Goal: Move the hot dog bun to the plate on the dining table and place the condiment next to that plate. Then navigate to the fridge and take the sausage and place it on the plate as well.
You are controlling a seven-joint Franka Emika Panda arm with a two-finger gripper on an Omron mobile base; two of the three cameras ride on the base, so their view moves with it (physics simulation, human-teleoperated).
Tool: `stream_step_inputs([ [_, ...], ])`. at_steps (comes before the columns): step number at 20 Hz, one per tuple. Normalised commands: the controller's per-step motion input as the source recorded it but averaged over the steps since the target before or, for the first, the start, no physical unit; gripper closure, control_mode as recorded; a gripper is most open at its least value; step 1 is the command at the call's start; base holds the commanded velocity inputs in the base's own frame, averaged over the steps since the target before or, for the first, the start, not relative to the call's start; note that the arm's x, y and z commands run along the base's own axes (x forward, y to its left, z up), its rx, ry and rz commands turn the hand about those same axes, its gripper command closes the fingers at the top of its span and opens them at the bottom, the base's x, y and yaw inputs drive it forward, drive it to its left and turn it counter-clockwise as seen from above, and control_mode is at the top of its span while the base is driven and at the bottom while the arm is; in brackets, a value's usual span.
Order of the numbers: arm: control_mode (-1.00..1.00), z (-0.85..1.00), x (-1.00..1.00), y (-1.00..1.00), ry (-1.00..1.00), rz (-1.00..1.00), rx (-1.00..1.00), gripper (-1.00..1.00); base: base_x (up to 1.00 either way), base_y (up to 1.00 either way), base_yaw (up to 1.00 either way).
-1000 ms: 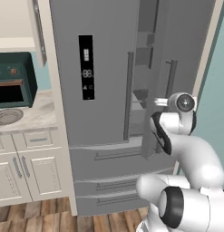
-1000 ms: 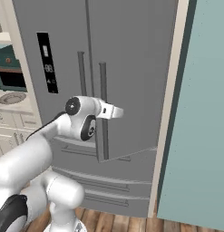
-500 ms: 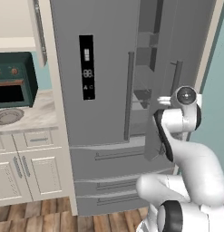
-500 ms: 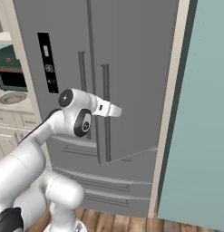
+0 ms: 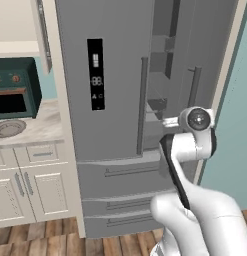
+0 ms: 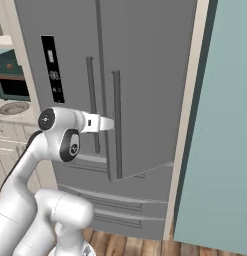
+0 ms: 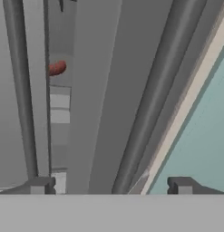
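**Inspector:** Now, the fridge (image 5: 115, 100) first. Condition of the doors?

**Assistant:** Grey French-door unit with drawers below. The right door (image 6: 145, 100) stands slightly ajar; the left base view looks through the gap to the shelves inside. The left door carries a dark control panel (image 5: 96, 74). Each door has a vertical bar handle (image 6: 116, 125).

**Inspector:** And the gripper?

**Assistant:** The gripper (image 7: 111, 185) is level with the handles, close in front of the right door. In the hand view its fingertips (image 7: 41, 185) stand wide apart, and the right door's handle (image 7: 154, 95) runs up between them. Nothing is pinched; whether a tip touches the door, I cannot tell.

**Inspector:** The sausage?

**Assistant:** The sausage (image 7: 56, 68) is inside the fridge, seen in the hand view through the gap between the doors: a reddish-brown shape lying on a shelf, well apart from the tips.

**Inspector:** Surroundings?

**Assistant:** A teal wall (image 6: 220, 125) stands to the right of the fridge. To its left, a pale counter (image 5: 30, 130) over white cabinets holds a teal oven (image 5: 15, 87) and a round grey dish (image 5: 7, 128) just before it. The floor (image 5: 55, 240) is wood.
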Motion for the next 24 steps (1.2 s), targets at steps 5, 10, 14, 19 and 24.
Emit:
stream_step_inputs([
  [5, -1.0, 0.52, 0.2, 0.72, 0.23, 0.13, -0.2, -1.0, 0.0, 0.0, 0.0],
  [10, -1.0, 0.45, 0.41, 0.46, 0.21, 0.05, -0.23, -1.0, 0.0, 0.0, 0.0],
  [14, -1.0, 0.08, 0.44, 0.24, 0.08, 0.0, -0.24, -1.0, 0.0, 0.0, 0.0],
  [19, -1.0, -0.06, 0.47, 0.01, 0.06, 0.0, -0.15, -1.0, 0.0, 0.0, 0.0],
  [24, -1.0, -0.23, 0.76, -0.04, 0.16, 0.05, -0.02, -1.0, 0.0, 0.0, 0.0],
])
